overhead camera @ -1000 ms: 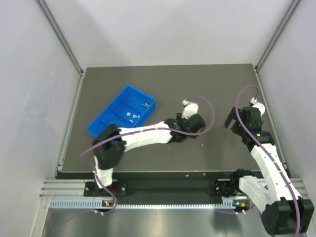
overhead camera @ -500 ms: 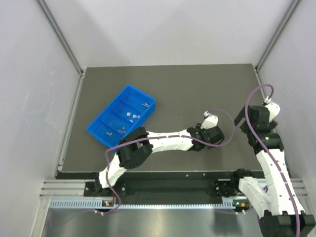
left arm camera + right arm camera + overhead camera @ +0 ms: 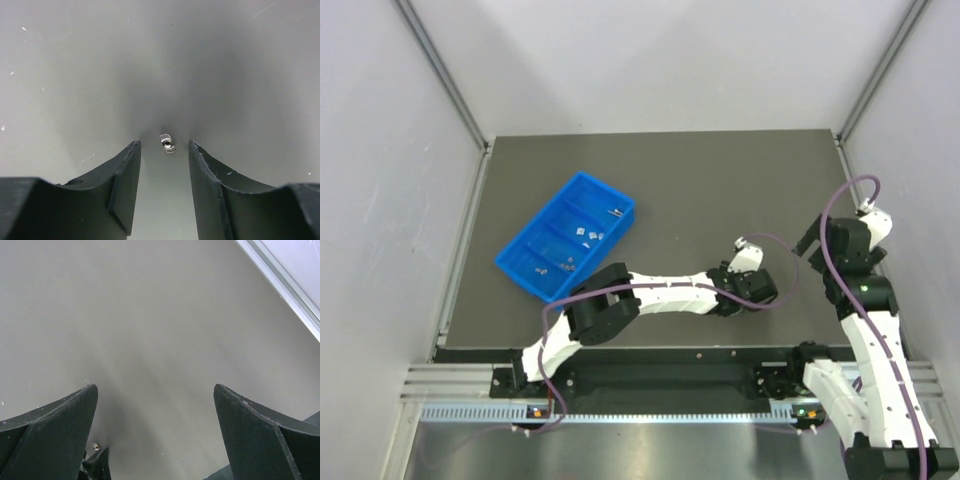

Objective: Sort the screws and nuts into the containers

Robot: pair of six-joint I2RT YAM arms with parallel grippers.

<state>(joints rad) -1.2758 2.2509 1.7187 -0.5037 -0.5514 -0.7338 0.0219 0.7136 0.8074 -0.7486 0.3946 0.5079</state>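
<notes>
The left pincer [image 3: 163,149] is released, its two black fingers spread with a gap between them. A small silver knurled metal nut [image 3: 167,143] lies in that gap, level with the fingertips and a little nearer the right-hand one, touching neither. It rests alone on the dark grey bench [image 3: 720,180].

Over the last second this arm has swung away from the bright blue rectangular plastic tray [image 3: 540,218] and stretched out low across the bench, so the tray now sits well apart, back beyond the arm's elbow. Silver specks already lie in several of its compartments.

The right pincer [image 3: 155,390] has drawn back meanwhile and hangs wide open over bare bench, gripping nothing.

In my judgement the reach is done and the next step is to close on this nut, which is small enough to slip aside.
</notes>
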